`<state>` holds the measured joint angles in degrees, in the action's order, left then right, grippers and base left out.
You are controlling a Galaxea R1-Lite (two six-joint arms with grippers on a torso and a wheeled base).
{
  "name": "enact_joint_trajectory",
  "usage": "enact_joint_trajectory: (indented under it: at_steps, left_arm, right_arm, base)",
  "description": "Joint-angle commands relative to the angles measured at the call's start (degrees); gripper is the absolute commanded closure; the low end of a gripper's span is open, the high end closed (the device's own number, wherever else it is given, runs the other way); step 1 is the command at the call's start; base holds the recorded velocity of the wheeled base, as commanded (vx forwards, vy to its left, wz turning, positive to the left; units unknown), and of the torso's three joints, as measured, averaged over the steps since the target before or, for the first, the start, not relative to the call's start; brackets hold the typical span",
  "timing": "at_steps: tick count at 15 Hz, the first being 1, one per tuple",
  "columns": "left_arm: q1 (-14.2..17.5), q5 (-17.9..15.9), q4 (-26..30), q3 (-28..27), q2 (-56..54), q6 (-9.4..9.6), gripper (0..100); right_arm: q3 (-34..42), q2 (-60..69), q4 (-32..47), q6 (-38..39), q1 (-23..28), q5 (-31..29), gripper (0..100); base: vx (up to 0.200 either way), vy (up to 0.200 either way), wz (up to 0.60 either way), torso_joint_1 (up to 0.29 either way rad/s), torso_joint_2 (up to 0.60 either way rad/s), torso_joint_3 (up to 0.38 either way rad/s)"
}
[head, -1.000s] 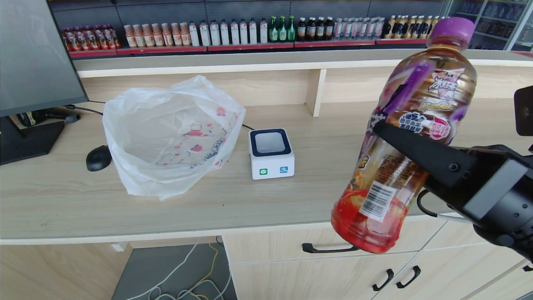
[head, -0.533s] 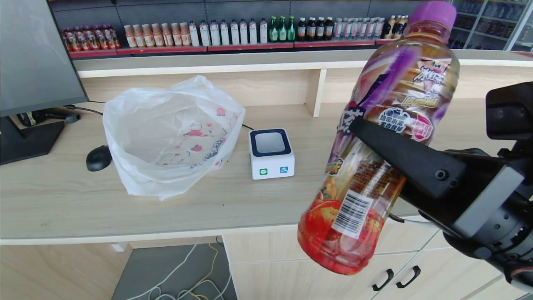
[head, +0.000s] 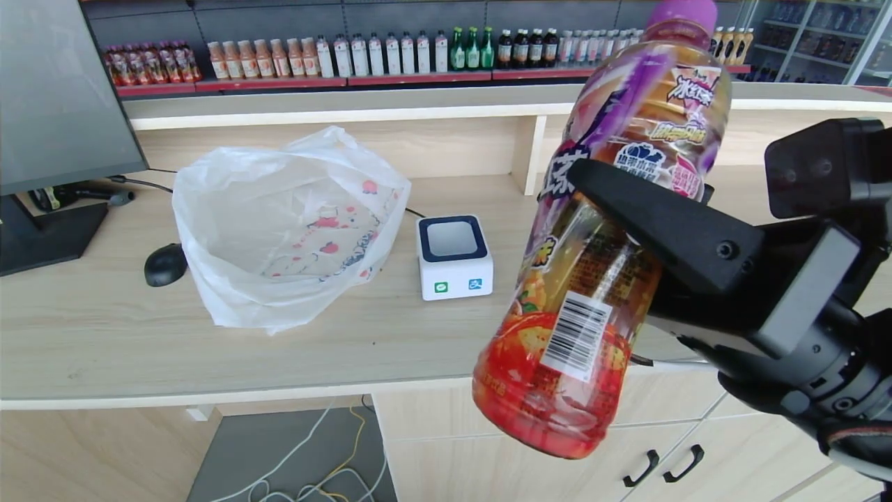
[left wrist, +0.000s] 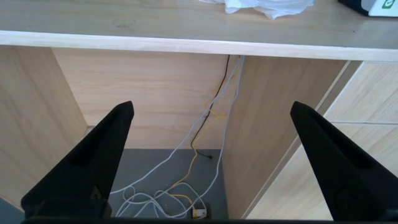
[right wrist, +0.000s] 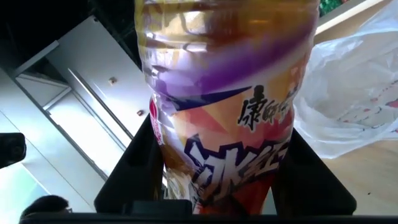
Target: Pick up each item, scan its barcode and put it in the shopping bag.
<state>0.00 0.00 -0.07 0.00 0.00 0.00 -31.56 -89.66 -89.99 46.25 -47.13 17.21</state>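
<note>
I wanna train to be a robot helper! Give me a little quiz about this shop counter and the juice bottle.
1. True or false: the right claw grips the bottle.
2. What colour is the bottle's cap? A green, B purple, C white.
3. Which thing on the counter stands between the shopping bag and the held bottle?

Key: 1 true. 2 B. 3 the scanner.

One drink bottle to the right of one white scanner; to the scanner's left, one plastic shopping bag, one black mouse and one monitor, all along one counter
</note>
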Motion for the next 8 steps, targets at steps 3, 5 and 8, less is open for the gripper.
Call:
enact_joint_trajectory:
  at_steps: [3, 5, 8]
  left_arm:
    - [0.0, 0.0, -0.01, 0.0, 0.0, 0.0, 0]
    - [0.0, 0.0, 0.07, 0.0, 0.0, -0.09, 0]
    - [0.0, 0.0, 0.07, 0.0, 0.0, 0.0, 0]
  right_arm:
    - [-0.61, -0.34, -0.01, 0.68, -1.3, 0.01, 100]
    - [-0.61, -0.43, -0.01, 0.68, -2.35, 0.01, 100]
    - [-0.61, -1.3, -0.01, 0.68, -3.67, 0.01, 100]
  base:
    - [0.0, 0.0, 0.0, 0.0, 0.0, 0.0]
    - [0.0, 0.0, 0.0, 0.0, 0.0, 0.0]
    - [0.0, 0.0, 0.0, 0.0, 0.0, 0.0]
